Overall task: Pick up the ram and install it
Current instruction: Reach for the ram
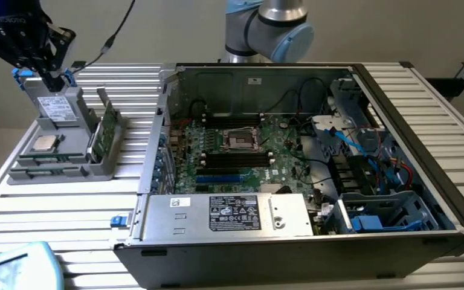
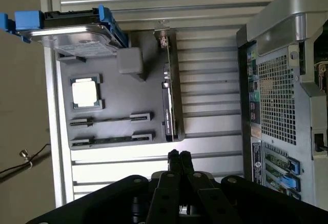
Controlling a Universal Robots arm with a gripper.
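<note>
The ram shows as thin dark-green sticks (image 1: pixel 51 161) standing on edge in the front grooves of a grey holder tray (image 1: pixel 95 169) on the exterior view's left. In the wrist view the same ram sticks (image 2: pixel 110 140) lie between grey end clips of the tray (image 2: pixel 146 93). My gripper (image 1: pixel 55 83) hangs above the tray's far end, over the propped hard drive (image 1: pixel 55 110). Its fingers (image 2: pixel 179 155) are shut together with nothing between them, well apart from the ram. The open computer case (image 1: pixel 425 199) with its motherboard (image 1: pixel 240 151) lies to the exterior view's right.
The tray also carries a square processor (image 2: pixel 84 92), a hard drive with blue rails (image 2: pixel 72 29) and a wider green board standing on edge (image 1: pixel 103 130). A power supply box (image 1: pixel 228 212) and cables fill the case's near side. The slatted table (image 1: pixel 55 211) surrounds all.
</note>
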